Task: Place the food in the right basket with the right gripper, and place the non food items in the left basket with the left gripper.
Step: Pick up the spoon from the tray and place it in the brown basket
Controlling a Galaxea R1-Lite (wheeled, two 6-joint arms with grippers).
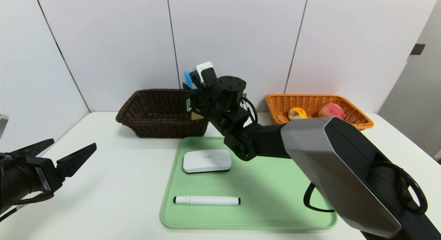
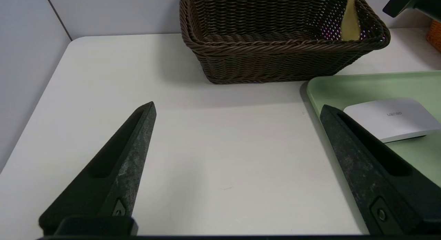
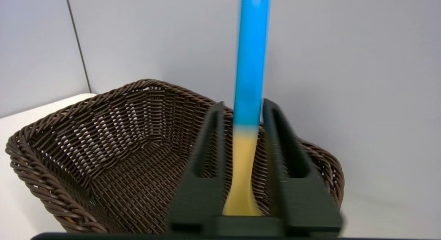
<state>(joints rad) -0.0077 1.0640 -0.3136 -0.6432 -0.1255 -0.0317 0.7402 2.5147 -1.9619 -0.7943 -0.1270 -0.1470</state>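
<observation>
Two food items done: bun (image 1: 297, 113) and peach (image 1: 331, 110) in orange basket (image 1: 320, 125), right of frame. Right tool (image 3: 246, 109), upper centre, is parting around spoon (image 3: 246, 95) over dark basket (image 3: 120, 164); box (image 1: 207, 160) and marker (image 1: 207, 200) remain, lower centre. Left tool (image 1: 75, 148) idles open, lower left.

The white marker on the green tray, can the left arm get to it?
Probably yes: the left gripper is off to the tray's left with its jaws wide apart and nothing between them, and nothing covers the marker or stands in between.
</observation>
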